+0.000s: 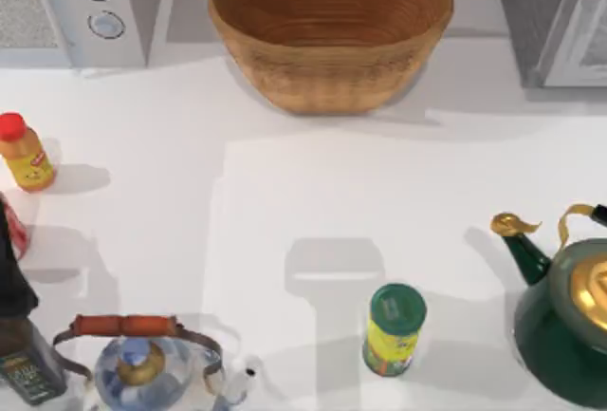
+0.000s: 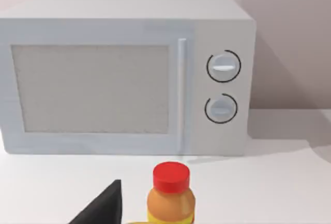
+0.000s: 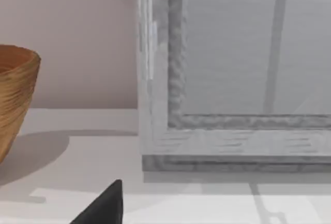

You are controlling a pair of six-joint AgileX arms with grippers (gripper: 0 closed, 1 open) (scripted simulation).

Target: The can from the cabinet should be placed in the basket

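bright, even light falls on the white table [image 1: 285, 212]. soft grey shadows lie to the right of the basket [image 1: 330, 27] and the orange bottle [image 1: 26, 153], so the light comes from the left. edges are crisp, with no glare or blur.

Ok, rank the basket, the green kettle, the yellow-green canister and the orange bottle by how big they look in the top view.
Largest to smallest as seen in the top view:
1. basket
2. green kettle, though the frame edge cuts it off, so its full extent is unsure
3. yellow-green canister
4. orange bottle, only slightly smaller than the canister
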